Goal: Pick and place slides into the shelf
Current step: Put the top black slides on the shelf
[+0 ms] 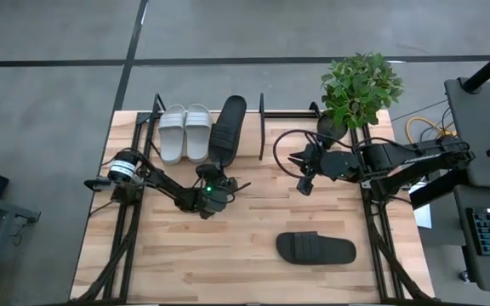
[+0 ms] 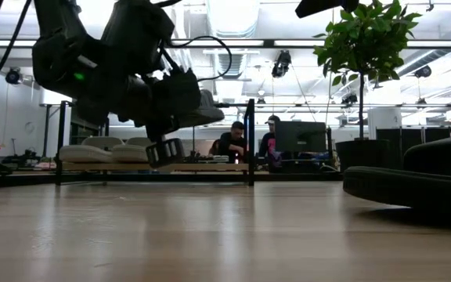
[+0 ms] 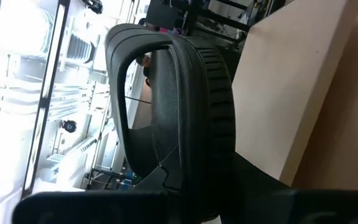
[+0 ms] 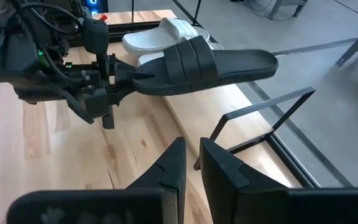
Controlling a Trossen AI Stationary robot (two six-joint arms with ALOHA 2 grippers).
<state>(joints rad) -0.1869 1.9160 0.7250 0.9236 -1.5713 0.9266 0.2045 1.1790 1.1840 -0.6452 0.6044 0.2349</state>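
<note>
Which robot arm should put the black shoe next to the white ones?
The left. Its left gripper is shut on the black slide, held above the shelf beside the white slides. The right gripper is slightly open and empty.

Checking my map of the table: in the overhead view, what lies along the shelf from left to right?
White slides → black slide held by the left gripper → shelf's upright end frame → potted plant.

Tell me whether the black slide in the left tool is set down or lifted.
Lifted: the left tool is shut on the black slide's toe, holding it level above the shelf beside the white slides.
</note>
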